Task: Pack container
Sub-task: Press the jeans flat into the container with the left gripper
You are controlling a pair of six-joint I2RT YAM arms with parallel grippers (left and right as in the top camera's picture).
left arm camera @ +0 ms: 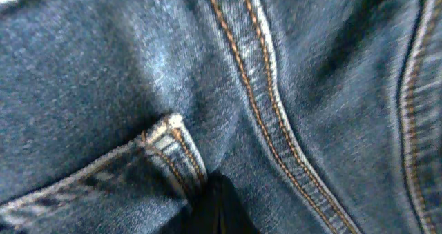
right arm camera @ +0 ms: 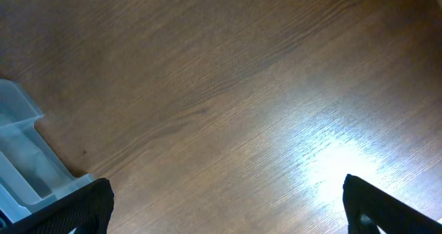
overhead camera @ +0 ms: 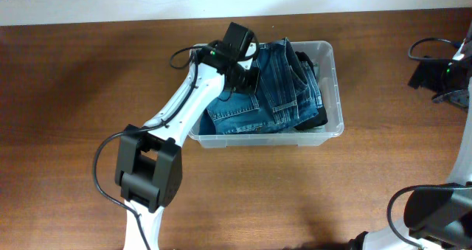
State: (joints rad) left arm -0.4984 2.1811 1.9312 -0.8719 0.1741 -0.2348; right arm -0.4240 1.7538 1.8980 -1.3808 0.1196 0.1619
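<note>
Wooden table holds the clear container of jeans; left gripper pressed together, right gripper spread.

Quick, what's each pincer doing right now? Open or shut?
Left pincer: shut, down on the jeans in the container; whether it grips cloth cannot be told.
Right pincer: open, empty, over the table.

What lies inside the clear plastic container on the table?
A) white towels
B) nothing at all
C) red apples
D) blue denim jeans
D: the overhead view shows blue denim jeans filling the container, and the left wrist view shows their orange stitching close up.
</note>
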